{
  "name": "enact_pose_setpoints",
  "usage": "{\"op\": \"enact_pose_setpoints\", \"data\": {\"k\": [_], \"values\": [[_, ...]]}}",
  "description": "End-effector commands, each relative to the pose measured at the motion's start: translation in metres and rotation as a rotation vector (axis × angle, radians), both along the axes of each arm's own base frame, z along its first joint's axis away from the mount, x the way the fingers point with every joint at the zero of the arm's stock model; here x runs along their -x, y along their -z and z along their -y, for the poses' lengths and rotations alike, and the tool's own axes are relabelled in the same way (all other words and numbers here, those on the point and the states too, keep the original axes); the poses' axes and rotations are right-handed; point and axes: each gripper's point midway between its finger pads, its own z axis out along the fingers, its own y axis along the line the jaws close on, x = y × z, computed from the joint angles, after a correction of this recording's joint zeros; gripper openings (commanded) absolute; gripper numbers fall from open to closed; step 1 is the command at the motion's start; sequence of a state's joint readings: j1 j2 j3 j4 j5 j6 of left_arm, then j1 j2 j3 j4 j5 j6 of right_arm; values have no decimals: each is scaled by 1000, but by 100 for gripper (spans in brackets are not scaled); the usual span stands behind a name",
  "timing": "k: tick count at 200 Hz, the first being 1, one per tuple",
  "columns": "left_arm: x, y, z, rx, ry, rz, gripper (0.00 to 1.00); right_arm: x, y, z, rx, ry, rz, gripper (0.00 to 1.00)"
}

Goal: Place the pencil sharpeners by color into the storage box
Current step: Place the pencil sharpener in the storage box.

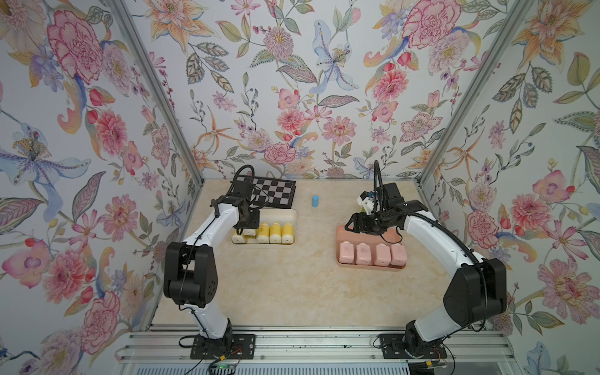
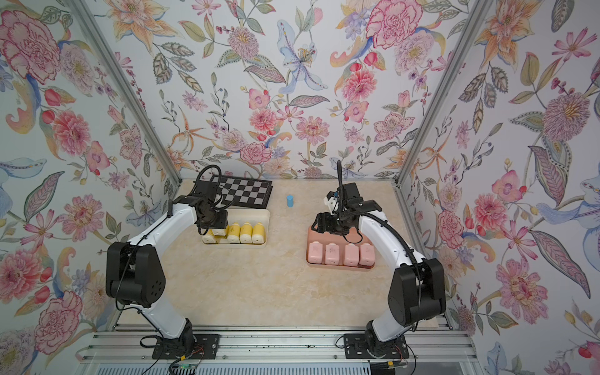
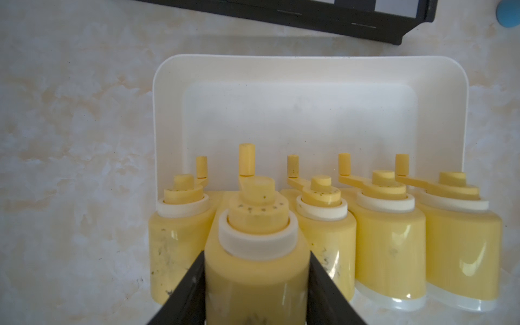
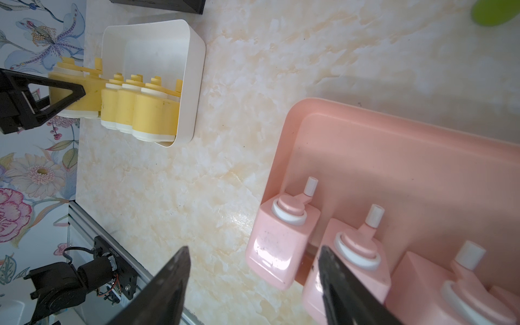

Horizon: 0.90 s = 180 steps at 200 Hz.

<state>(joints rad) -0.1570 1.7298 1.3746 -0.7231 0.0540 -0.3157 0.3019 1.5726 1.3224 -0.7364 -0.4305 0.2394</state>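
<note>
Several yellow pencil sharpeners (image 1: 275, 233) lie in a row along the near side of the cream storage box (image 1: 292, 212). My left gripper (image 3: 256, 281) is shut on one more yellow sharpener (image 3: 257, 253), on its side over the left part of that row, between two others. Whether it rests on the box floor I cannot tell. Several pink sharpeners (image 1: 363, 254) line the near side of the pink storage box (image 1: 341, 231). My right gripper (image 4: 253, 250) hangs open and holds nothing, above the pink box's left edge by the leftmost pink sharpener (image 4: 281, 239).
A black chessboard (image 1: 272, 193) lies at the back left behind the cream box. A small blue cylinder (image 1: 315, 200) stands at the back centre. A green cylinder (image 4: 492, 9) shows at the edge of the right wrist view. Both boxes have bare floor behind their rows.
</note>
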Motion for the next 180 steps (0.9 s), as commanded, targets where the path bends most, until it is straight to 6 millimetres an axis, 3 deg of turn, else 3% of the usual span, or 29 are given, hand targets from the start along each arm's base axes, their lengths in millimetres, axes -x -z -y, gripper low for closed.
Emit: {"op": "enact_pose_setpoints", "data": {"k": [1,87,180], "values": [[-4,1,-2,15,-15,17,42,-2,2,-2,1,-10,-9,73],[2,22,0,21,-11,-30,42,-1,8,-1,9,-9,-21,73],[6,30,-3,15,-39,-57,41,-1,12,-1,11,-15,-30,74]]}}
